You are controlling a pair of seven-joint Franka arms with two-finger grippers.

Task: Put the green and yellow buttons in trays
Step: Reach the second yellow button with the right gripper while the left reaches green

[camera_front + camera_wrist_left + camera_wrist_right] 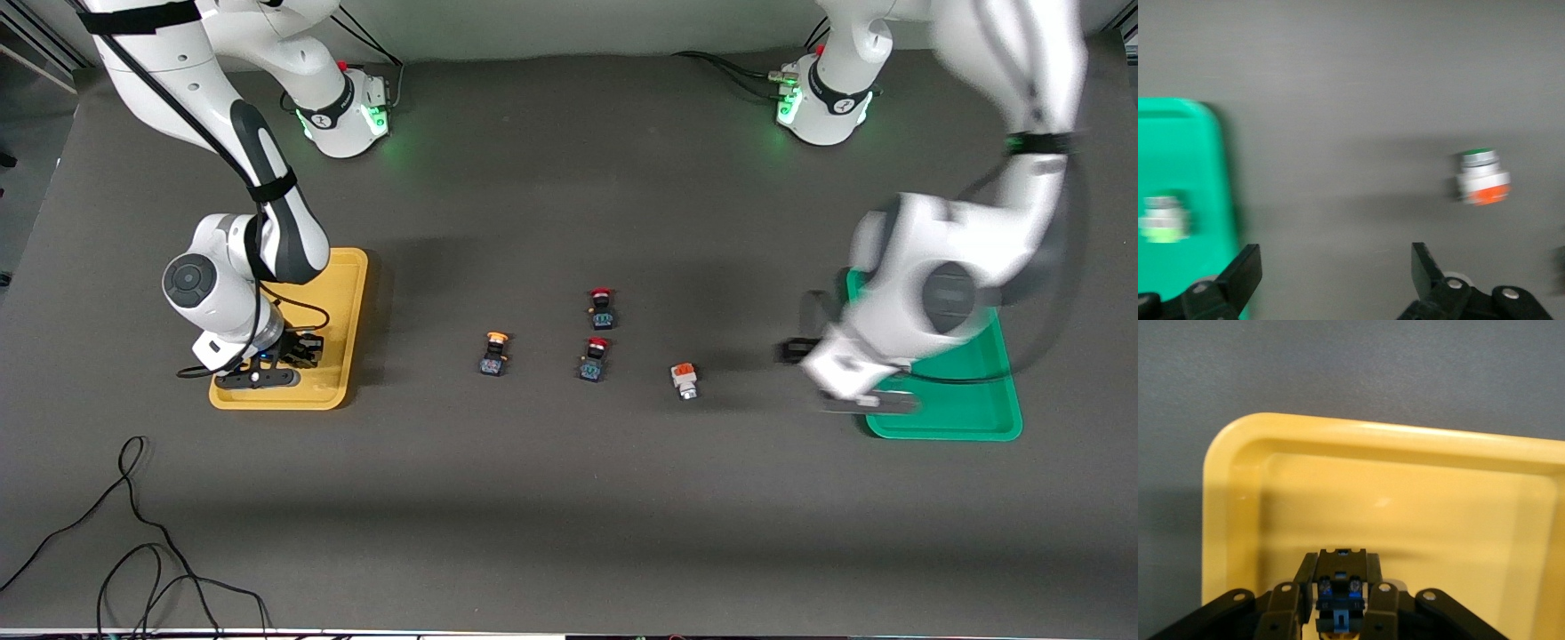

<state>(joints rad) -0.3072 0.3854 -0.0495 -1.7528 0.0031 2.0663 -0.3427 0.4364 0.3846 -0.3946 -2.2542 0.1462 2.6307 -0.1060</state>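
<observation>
Hiding under the left arm (942, 267), wrist-seen button (1163, 219) in green tray (1178, 167).

Two red-capped switches sit out in the middle of the dark grey table (551, 498), one (602, 308) farther from the front camera and the other (594, 359) just nearer, lined up almost one below the other with a small gap between them. Each has a black body with its red cap pointing toward the bases' side of the table. Down at the front edge, toward the right arm's end, a thin black cable (133, 524) lies in loose loops on the mat.
</observation>
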